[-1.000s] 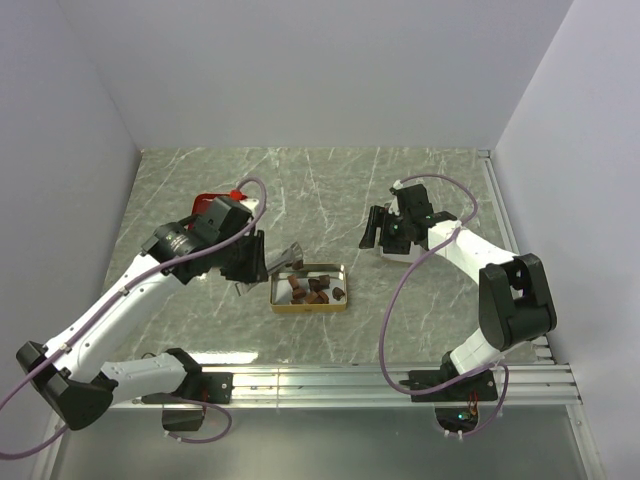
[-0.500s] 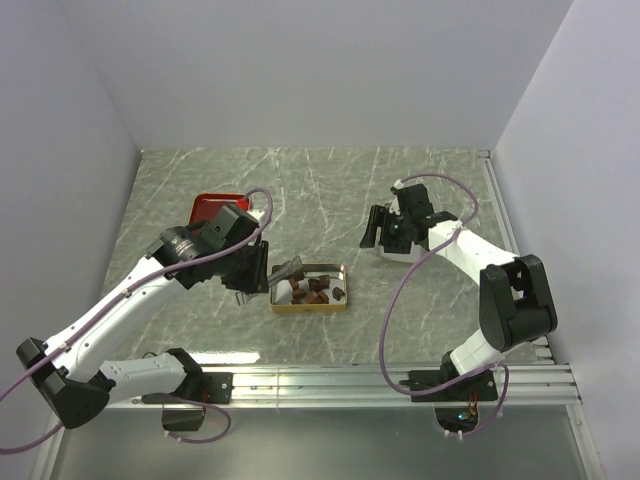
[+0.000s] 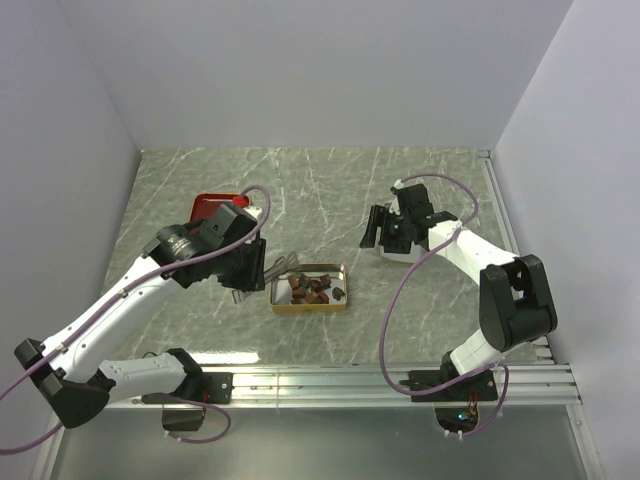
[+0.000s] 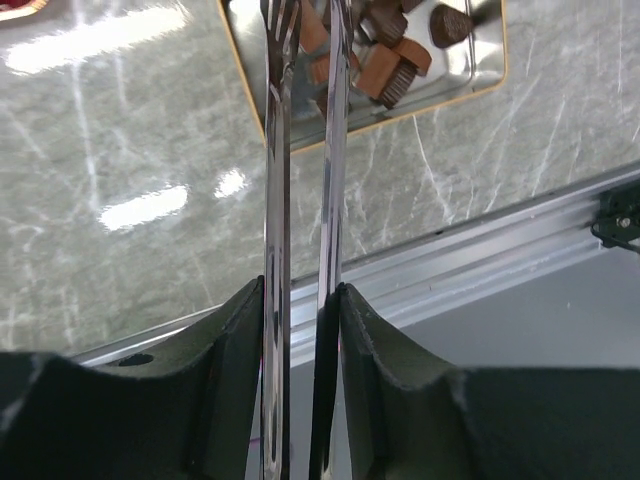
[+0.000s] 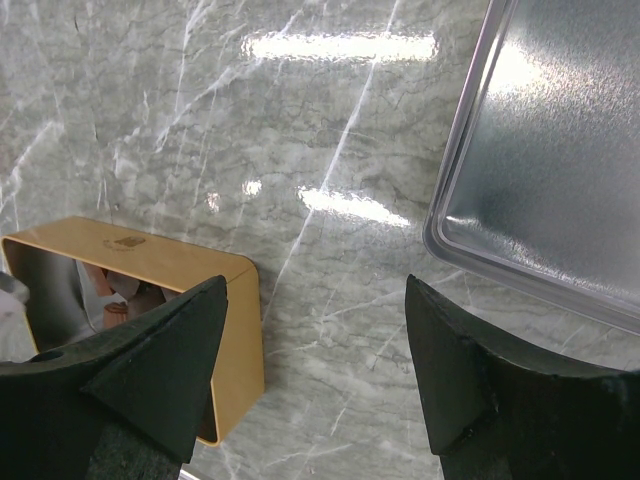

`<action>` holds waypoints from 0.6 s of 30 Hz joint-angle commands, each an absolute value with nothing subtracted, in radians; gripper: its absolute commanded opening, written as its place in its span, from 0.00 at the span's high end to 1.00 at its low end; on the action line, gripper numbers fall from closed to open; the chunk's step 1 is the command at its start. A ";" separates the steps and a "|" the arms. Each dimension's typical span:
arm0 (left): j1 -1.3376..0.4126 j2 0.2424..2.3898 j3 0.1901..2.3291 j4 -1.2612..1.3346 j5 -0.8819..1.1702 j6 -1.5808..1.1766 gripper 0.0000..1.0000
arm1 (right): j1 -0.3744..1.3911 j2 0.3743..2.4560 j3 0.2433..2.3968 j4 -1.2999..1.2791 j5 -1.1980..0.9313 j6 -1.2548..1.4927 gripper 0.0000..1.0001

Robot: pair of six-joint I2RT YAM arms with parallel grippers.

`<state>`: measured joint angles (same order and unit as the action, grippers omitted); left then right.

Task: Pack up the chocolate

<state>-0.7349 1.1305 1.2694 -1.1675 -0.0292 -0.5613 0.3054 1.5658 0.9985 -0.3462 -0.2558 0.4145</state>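
Several small dark brown chocolate lumps lie in an open gold tin at the table's middle. They also show in the left wrist view inside the tin. My left gripper is shut on metal tongs. In the left wrist view the tong blades run between my fingers to the tin's left part, and their tips are cut off by the frame edge. My right gripper is open and empty, right of the tin, above bare table.
A silver tin lid lies under the right wrist. A red tray sits at the back left behind my left arm. An aluminium rail runs along the table's near edge.
My left gripper has moved a little toward the near left with the tongs, uncovering more of the red tray. The tong tips have drawn back to the tin's left edge. The right arm has not moved.
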 commanded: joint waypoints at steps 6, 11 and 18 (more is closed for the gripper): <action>-0.730 1.109 1.384 -1.137 -0.146 -0.534 0.59 | 0.314 1.536 1.009 -0.341 -0.261 0.413 0.21; -0.672 1.109 1.266 -0.971 -0.245 -0.463 0.59 | 0.314 1.537 1.008 -0.336 -0.271 0.414 0.21; -0.519 1.155 1.201 -0.605 -0.307 -0.312 0.59 | 0.313 1.520 1.003 -0.339 -0.275 0.411 0.21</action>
<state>-0.5743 1.1404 1.1946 -0.8471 -0.2634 -0.4084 0.3054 1.5654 0.9985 -0.3458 -0.2642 0.4145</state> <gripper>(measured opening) 0.413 0.785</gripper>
